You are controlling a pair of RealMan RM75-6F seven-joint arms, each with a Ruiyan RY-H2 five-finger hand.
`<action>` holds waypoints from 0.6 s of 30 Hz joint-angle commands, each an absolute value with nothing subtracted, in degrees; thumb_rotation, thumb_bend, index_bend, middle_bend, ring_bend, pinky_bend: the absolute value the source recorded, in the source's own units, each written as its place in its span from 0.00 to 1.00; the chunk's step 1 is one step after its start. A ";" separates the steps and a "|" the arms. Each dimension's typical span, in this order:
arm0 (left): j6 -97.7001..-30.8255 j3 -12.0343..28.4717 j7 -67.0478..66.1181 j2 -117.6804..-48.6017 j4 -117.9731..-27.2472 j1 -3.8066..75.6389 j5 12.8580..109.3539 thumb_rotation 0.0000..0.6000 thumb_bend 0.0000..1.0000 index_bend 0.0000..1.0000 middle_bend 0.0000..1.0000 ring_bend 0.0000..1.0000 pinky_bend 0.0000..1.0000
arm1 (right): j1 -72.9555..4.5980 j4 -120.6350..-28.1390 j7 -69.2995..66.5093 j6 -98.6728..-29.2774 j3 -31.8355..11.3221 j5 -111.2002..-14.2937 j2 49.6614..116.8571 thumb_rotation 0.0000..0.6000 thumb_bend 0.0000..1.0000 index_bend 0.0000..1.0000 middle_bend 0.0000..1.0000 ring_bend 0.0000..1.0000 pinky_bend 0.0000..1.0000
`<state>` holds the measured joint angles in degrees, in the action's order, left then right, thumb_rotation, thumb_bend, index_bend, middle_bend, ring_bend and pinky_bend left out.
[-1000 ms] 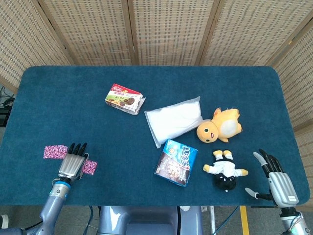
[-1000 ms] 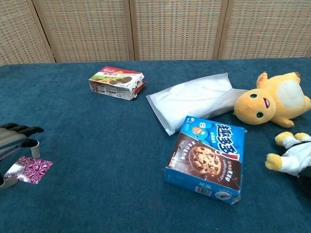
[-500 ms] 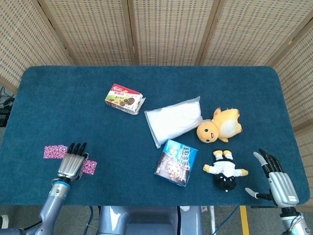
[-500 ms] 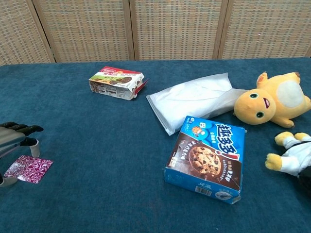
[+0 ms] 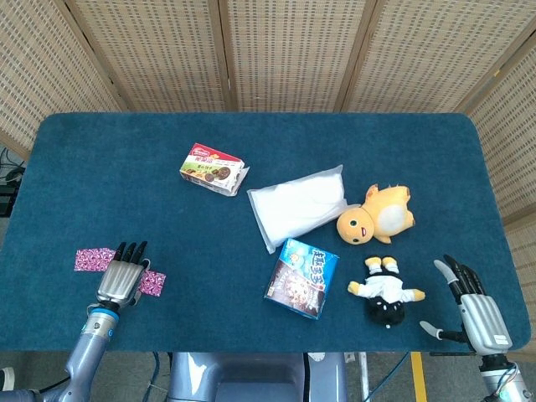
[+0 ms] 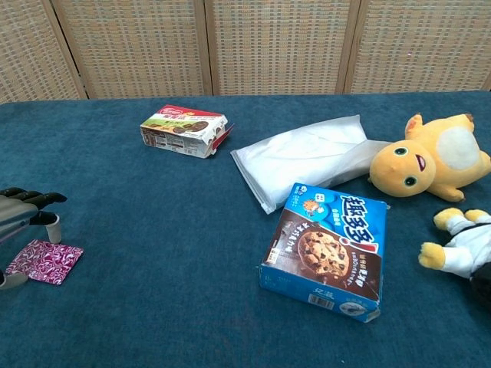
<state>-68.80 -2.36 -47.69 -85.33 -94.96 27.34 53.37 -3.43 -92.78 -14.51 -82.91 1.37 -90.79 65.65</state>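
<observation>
Near left: left hand (image 5: pixel 120 280) has eased slightly back toward the near edge since a second ago, fingers released and holding nothing, down at table level by the purple patterned foil sachet (image 6: pixel 44 261), which lies flat on the blue worktop (image 5: pixel 100 167), so no grip looks made yet. Centre: opened biscuit box (image 5: pixel 214 168), white pouch (image 5: pixel 300 203), closed cookie box (image 5: pixel 302 278), contents unseen. Right: yellow plush (image 5: pixel 378 214), small doll (image 5: pixel 386 293); right hand (image 5: pixel 471 306) open, unmoved.

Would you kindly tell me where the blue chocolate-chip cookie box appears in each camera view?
Head view: blue chocolate-chip cookie box lies below centre, near the table's front edge.
Chest view: it fills the lower right-centre.
Shared landmark: the white plastic pillow pack lies just behind the box in both views.
</observation>
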 commanded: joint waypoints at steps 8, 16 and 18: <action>-69.14 -1.44 -45.98 -83.08 -95.76 27.07 53.36 1.00 0.39 0.54 0.00 0.00 0.00 | -3.45 -92.68 -14.53 -82.83 1.39 -90.76 65.67 1.00 0.10 0.04 0.00 0.00 0.00; -68.98 -0.24 -43.41 -79.86 -95.10 26.85 53.21 1.00 0.39 0.54 0.00 0.00 0.00 | -3.48 -92.71 -14.17 -82.71 1.38 -90.66 65.77 1.00 0.11 0.04 0.00 0.00 0.00; -69.05 0.25 -42.72 -79.07 -94.70 26.79 52.99 1.00 0.39 0.55 0.00 0.00 0.00 | -3.48 -92.68 -14.10 -82.68 1.38 -90.65 65.79 1.00 0.11 0.04 0.00 0.00 0.00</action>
<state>-68.97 -0.10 -43.11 -79.50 -95.01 26.85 53.17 -3.48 -92.69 -14.12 -82.69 1.38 -90.65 65.79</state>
